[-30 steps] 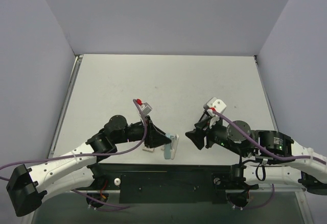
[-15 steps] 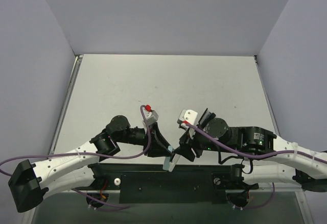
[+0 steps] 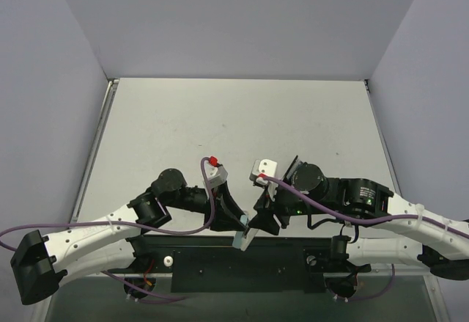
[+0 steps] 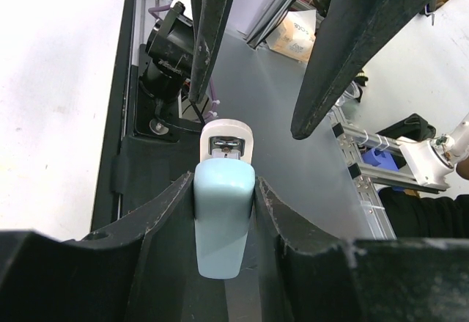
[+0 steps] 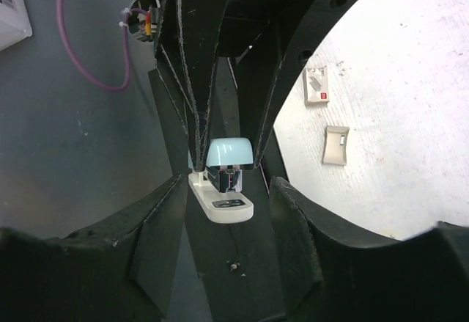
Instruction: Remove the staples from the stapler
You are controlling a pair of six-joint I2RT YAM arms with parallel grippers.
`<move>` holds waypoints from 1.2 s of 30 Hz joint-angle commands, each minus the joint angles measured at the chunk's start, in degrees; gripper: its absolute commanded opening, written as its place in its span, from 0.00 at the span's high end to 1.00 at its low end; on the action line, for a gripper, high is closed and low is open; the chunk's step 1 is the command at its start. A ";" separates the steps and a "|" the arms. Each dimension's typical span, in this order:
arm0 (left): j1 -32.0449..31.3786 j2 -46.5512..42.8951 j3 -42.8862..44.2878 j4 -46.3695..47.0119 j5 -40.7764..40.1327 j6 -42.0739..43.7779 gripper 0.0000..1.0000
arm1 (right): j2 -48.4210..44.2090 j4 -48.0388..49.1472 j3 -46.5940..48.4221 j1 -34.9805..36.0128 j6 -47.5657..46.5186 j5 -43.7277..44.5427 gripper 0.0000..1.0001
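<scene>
While both arms fold inward over the near edge of the table (image 3: 242, 116), the left gripper (image 4: 223, 184) clamps the stapler (image 4: 223, 227); the right gripper (image 5: 227, 183) faces its tip, fingers spread.

On the speckled white worktop (image 5: 396, 43) lie two small pieces near each other: a white piece (image 5: 316, 87) with a red patch and a beige piece (image 5: 336, 144).

Smooth, faintly glossy pale-blue and white plastic stapler (image 4: 224, 227)
</scene>
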 commanded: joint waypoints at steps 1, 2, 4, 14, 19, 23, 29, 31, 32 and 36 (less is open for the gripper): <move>-0.62 -1.67 2.33 1.61 1.02 1.69 1.00 | 0.80 -0.06 0.96 -0.29 -0.29 -3.42 0.56; -0.70 -1.67 2.50 1.61 1.10 1.78 1.00 | 0.97 -0.06 0.78 -0.38 -0.29 -3.86 0.57; -0.88 -2.02 2.68 1.44 1.11 1.95 1.00 | 1.32 -0.06 0.52 -0.29 -0.38 -4.47 0.59; -1.85 -3.25 3.12 -0.14 0.49 2.74 1.00 | 3.70 -0.06 -0.19 -0.47 -1.08 -6.32 0.69; -2.02 -3.69 3.56 -1.64 -0.30 3.62 1.00 | 3.52 -0.15 -0.80 -0.46 -1.35 -7.02 0.69; -2.11 -3.87 3.64 -1.82 -0.48 3.89 1.00 | 3.79 -0.24 -1.59 -0.46 -1.35 -8.87 0.69; -2.20 -3.87 3.73 -2.08 -0.65 4.15 1.00 | 4.22 -0.06 -2.56 -0.46 -1.44 -10.36 0.69; -2.20 -4.04 3.73 -2.08 -0.65 4.15 1.00 | 4.49 -0.06 -2.83 -0.46 -1.52 -10.54 0.71; -2.20 -4.04 3.73 -2.17 -0.74 4.15 1.00 | 4.66 0.02 -2.91 -0.38 -1.52 -10.63 0.72; -2.55 -4.04 3.73 -2.08 -0.57 4.06 1.00 | 5.37 0.29 -3.00 -0.46 -1.26 -10.72 0.82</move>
